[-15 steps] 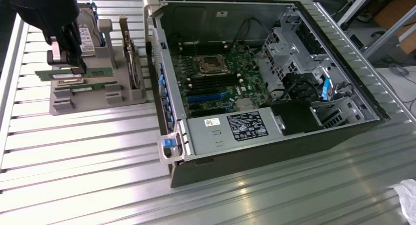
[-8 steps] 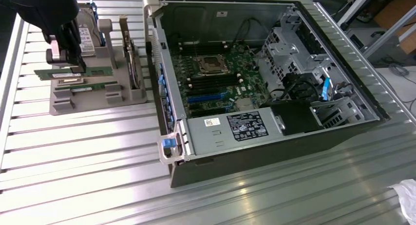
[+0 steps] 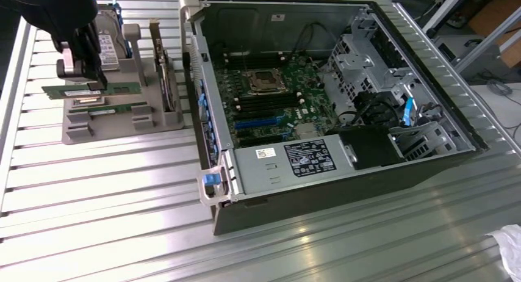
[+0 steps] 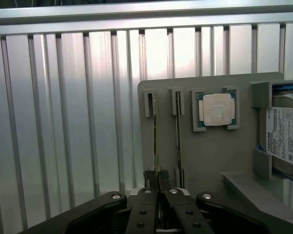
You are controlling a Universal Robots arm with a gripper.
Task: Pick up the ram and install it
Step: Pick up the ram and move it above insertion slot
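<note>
The ram [image 3: 122, 88] [image 4: 155, 136] is held in the gripper above the grey holder [image 3: 122, 120] [image 4: 210, 151], on the exterior view's left. Its long axis runs across that view from left to right, with the green face turned toward the camera. From the wrist it is a thin line seen edge-on, running straight away from the gripper [image 3: 91, 83] [image 4: 157, 176]. The jaws are pinched almost together on the stick's thin upper edge, with nothing else between them. A second stick [image 4: 178, 141] sits in a slot just beside it. Further along the holder lie a square silver processor [image 4: 217, 109] and a hard drive [image 3: 114, 35] [image 4: 285, 136] with a white label. An open computer case [image 3: 423, 86] lies well apart toward the exterior view's right, its motherboard [image 3: 269, 93] and labelled power supply [image 3: 293, 160] exposed. Everything rests on a ribbed aluminium table [image 3: 106, 190] [image 4: 63, 122] that catches the light, and lab clutter shows beyond its far corner.
</note>
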